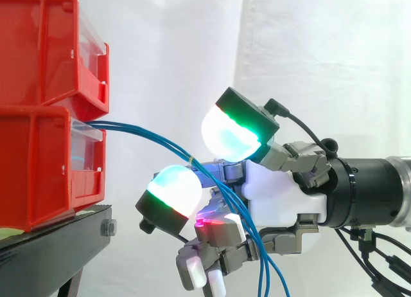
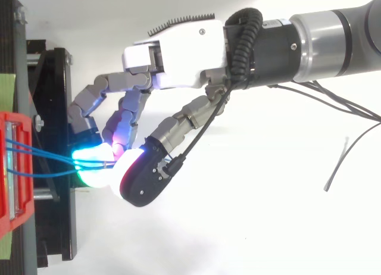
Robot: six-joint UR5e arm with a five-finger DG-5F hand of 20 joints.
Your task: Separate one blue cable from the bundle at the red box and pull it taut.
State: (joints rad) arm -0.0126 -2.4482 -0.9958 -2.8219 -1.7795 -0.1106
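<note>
Several blue cables point(image 1: 146, 134) leave the front of the lower red bin point(image 1: 38, 168) at nine o'clock in the side view, just under the upper red bin point(image 1: 45, 46). We see them run together in a gentle arc toward four o'clock into the hand point(image 1: 276, 188). Both bins are stacked on the black stand point(image 1: 58, 239) at seven o'clock.

The hand comes in from three o'clock with its fingers curled round the cables. The strands pass between two glowing fingertips point(image 1: 173, 189), one green and white at twelve o'clock of the palm, the other cyan and white at nine o'clock of it. They then cross the palm and hang out through the lower edge at six o'clock. We cannot tell whether any one strand is parted from the others.

From above, the arm enters at two o'clock. The cables run from the bin at nine o'clock to the lit pads, where the thumb closes against the fingers over them. A white curtain point(image 1: 192, 40) hangs behind.
</note>
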